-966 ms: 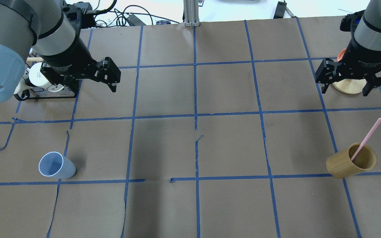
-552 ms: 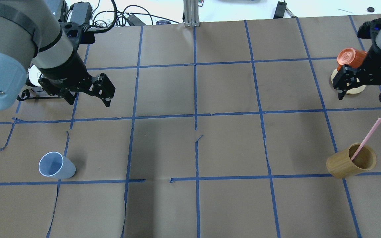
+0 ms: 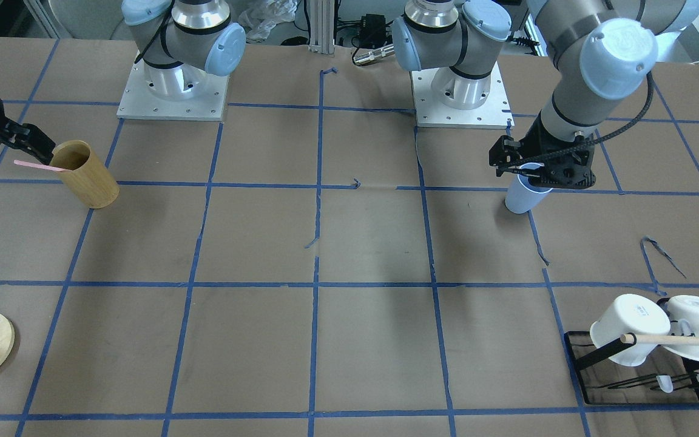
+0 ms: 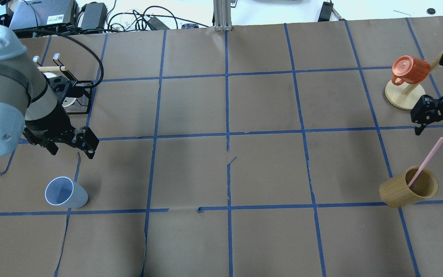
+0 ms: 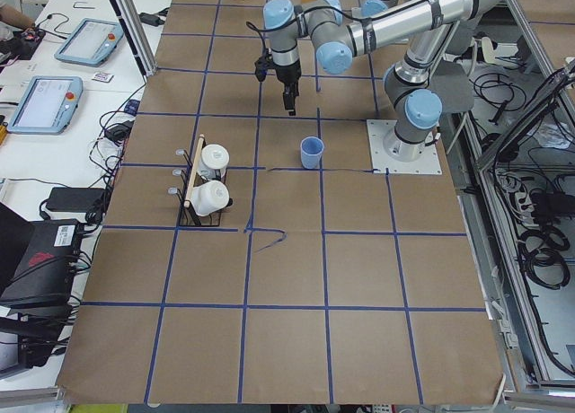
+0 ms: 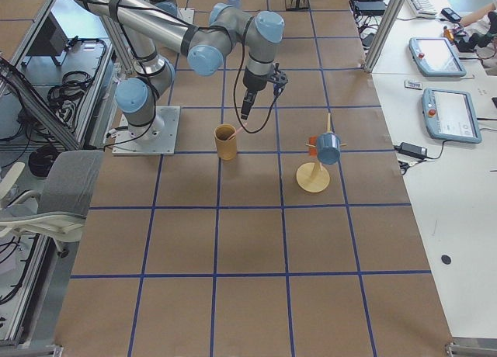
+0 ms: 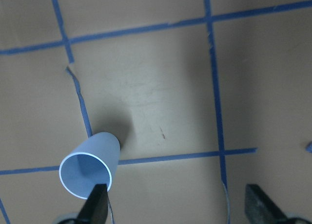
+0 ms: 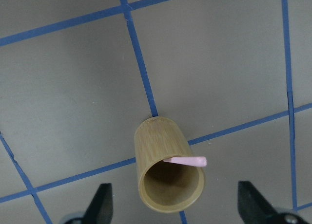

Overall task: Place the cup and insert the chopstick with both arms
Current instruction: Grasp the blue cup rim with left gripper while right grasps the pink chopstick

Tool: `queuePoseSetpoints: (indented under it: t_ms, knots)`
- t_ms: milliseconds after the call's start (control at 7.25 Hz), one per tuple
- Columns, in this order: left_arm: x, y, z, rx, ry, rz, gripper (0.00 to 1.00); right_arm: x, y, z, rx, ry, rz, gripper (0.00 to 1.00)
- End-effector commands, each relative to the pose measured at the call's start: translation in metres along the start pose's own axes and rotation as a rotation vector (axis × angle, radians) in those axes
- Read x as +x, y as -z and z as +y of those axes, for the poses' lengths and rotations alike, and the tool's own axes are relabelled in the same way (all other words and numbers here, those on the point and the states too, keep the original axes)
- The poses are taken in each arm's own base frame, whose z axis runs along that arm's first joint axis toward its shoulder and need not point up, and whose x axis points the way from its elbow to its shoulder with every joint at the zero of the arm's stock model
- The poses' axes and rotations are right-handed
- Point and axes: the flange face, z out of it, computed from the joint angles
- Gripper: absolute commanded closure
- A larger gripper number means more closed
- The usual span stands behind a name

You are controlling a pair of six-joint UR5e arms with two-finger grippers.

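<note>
The pale-blue cup (image 4: 65,192) stands upright on the table's left side, and shows in the front view (image 3: 522,197) and the left wrist view (image 7: 90,168). My left gripper (image 4: 69,148) is open and empty, hovering just beyond the cup, apart from it. The pink chopstick (image 4: 427,159) leans inside the tan wooden holder (image 4: 408,187) at the right; the right wrist view shows its tip (image 8: 187,161) over the holder's rim (image 8: 165,165). My right gripper (image 4: 440,127) is open and empty, just beyond the holder, above it.
A black rack with white mugs (image 3: 647,340) and a wooden rod stands at the far left. An orange mug (image 4: 410,69) hangs on a round-based wooden stand at the far right. Cables lie beyond the table's far edge.
Both arms have moved toward the table's near side. The left gripper came from the mug rack toward the cup. The right gripper left the orange mug stand and moved toward the holder.
</note>
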Motion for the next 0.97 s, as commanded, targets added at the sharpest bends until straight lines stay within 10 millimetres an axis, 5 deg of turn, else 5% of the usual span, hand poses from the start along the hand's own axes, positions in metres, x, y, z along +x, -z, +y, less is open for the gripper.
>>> queuePoseSetpoints:
  t_ms: [0, 690, 828]
  knots:
    - [-0.003, -0.068, 0.018, -0.002, 0.007, -0.033, 0.01, 0.023, -0.012, -0.002, -0.046, 0.015, 0.02, 0.0]
    - [-0.005, -0.092, 0.031, -0.096, 0.086, -0.064, 0.02, 0.007, -0.062, 0.03, 0.108, -0.004, 0.078, 0.0]
    - [-0.001, -0.098, 0.033, -0.105, 0.084, -0.049, 0.2, 0.004, -0.066, 0.028, 0.105, -0.003, 0.054, 0.0]
